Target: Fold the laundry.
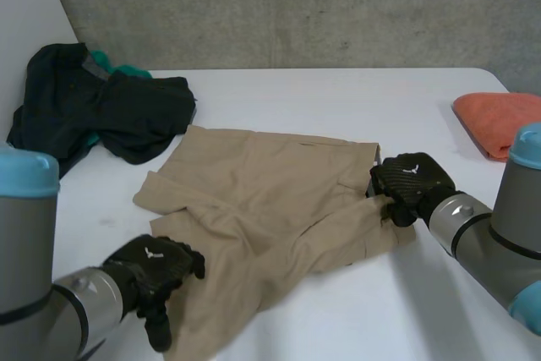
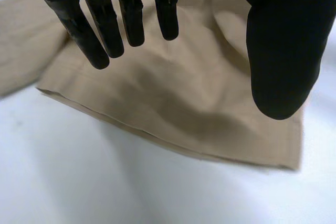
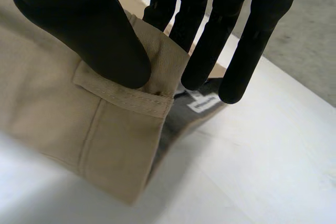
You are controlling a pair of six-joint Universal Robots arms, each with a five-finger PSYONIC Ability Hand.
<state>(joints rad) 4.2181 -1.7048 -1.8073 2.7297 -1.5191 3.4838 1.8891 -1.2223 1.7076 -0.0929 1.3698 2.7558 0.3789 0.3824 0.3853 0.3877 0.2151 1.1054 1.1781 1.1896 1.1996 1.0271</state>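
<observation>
The shorts (image 1: 262,209) are lying rumpled on the counter (image 1: 338,99). The right hand (image 1: 410,185) is pinching their waistband corner between thumb and fingers. The left hand (image 1: 152,272) is hovering spread over a leg hem, gripping nothing. With only one end being held, lifting now is likely to drag the shorts askew.

Left hand (image 1: 150,272) loose, fingers straight; right hand (image 1: 412,185) in thumb-and-finger pinch.
</observation>
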